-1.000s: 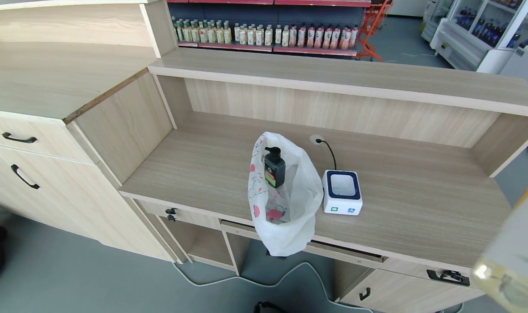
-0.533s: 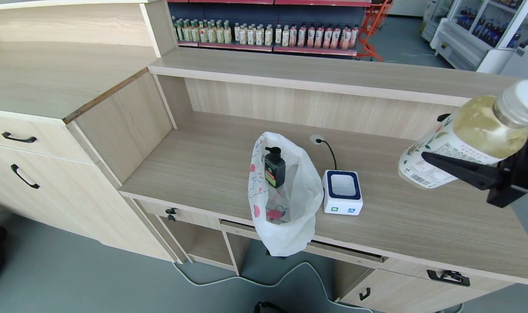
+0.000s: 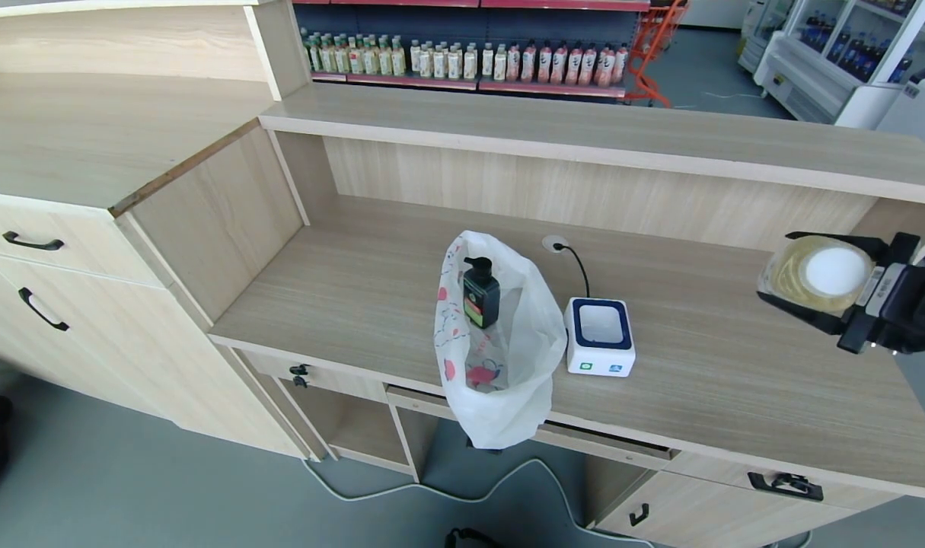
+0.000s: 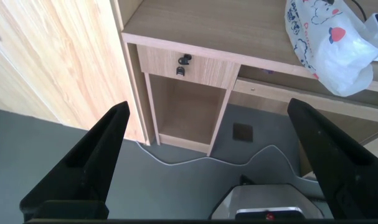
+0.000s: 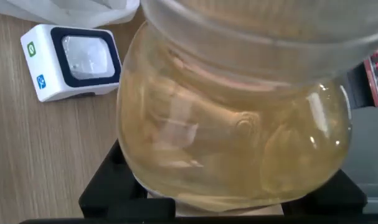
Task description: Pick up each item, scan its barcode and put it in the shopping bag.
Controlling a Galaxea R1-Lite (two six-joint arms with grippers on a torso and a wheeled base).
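- Low at the counter front, the left gripper (image 4: 207, 155) is seen with its fingers spread wide and nothing between them, above the grey floor.
- At the counter's (image 3: 736, 365) front edge, the white shopping bag (image 3: 500, 380) is draped open, its bottom hanging past the edge; a dark pump bottle (image 3: 480, 293) is stood upright inside.
- Just beside the bag on its right, the white scanner (image 3: 599, 335) is laid flat, window up.
- Well right of the scanner, above the counter, the tea bottle (image 3: 816, 274) is pinched across its body by the right gripper (image 3: 778, 266).
- The bottle's white cap is turned toward the head camera, so the long axis runs up toward that camera, base away toward the counter.
- Farther back, the scanner's black cable (image 3: 578, 268) is led to a round hole in the counter.
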